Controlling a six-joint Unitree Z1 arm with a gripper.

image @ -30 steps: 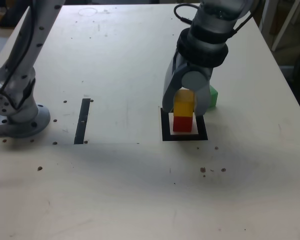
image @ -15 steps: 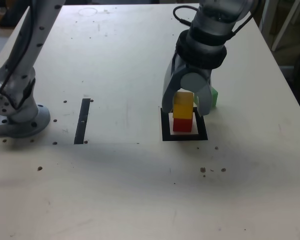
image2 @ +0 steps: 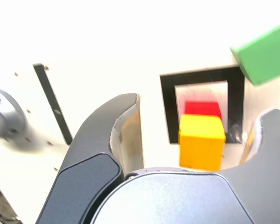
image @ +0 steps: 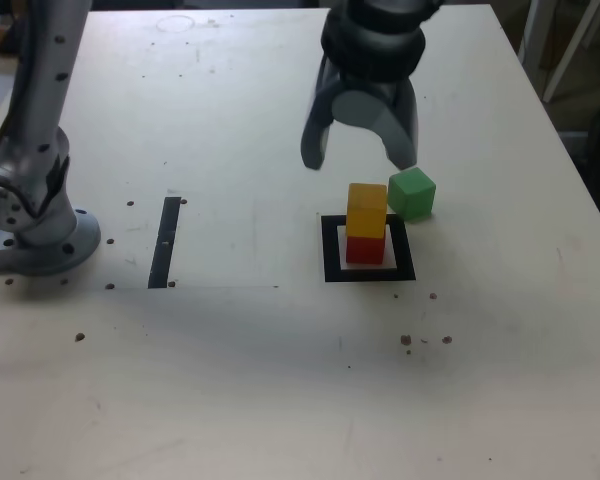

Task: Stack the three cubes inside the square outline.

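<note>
A yellow cube [image: 366, 210] stands on a red cube [image: 365, 247] inside the black square outline [image: 331, 251]. Just behind the outline, to the exterior view's right, the green cube [image: 412, 193] rests on the table. My gripper [image: 360, 155] hangs open above and behind the stack, holding nothing. In the wrist view the yellow cube [image2: 201, 141] and the red cube [image2: 203, 108] show between the two grey fingers [image2: 109, 144], within the square outline [image2: 167, 107], and the green cube [image2: 262, 55] lies beyond it.
A straight black tape strip [image: 166, 241] lies at the exterior view's left, also seen as the tape strip [image2: 51, 101] in the wrist view. The arm's grey base [image: 35, 225] stands at the table's left edge. Small dark specks dot the pale table [image: 280, 380].
The gripper let go of the yellow cube on the red one, then rose and drew back from the stack. The green cube is now fully uncovered.
</note>
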